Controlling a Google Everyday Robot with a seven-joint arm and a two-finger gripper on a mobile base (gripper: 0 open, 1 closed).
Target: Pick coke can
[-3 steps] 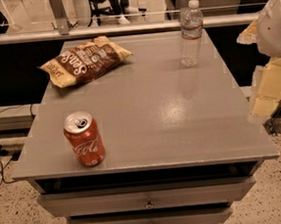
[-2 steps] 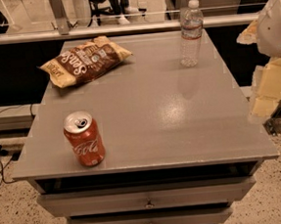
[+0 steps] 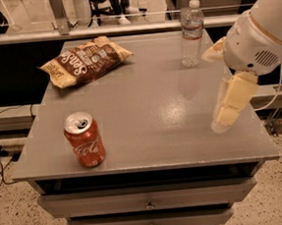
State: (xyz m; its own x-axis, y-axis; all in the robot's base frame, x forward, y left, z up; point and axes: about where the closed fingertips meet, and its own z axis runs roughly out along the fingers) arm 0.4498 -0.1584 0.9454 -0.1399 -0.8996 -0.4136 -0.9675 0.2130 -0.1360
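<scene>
In the camera view, the coke can (image 3: 84,140) is standing upright on the grey table (image 3: 154,98), near the front corner on the view's left side. Its long axis is running straight up, its silver top and pull tab are facing the ceiling, and the white script is showing toward the camera.

The gripper (image 3: 223,119) is hanging over the table's opposite side, angled downward with its tip well above the surface, well apart from the can. It is spread open here, though it is reading as one pale block. It is holding nothing.

The can is lying across the table from the gripper, toward the view's left and slightly nearer the front edge. The reach probably needs a sideways sweep, meeting the can's round wall from the side.
</scene>
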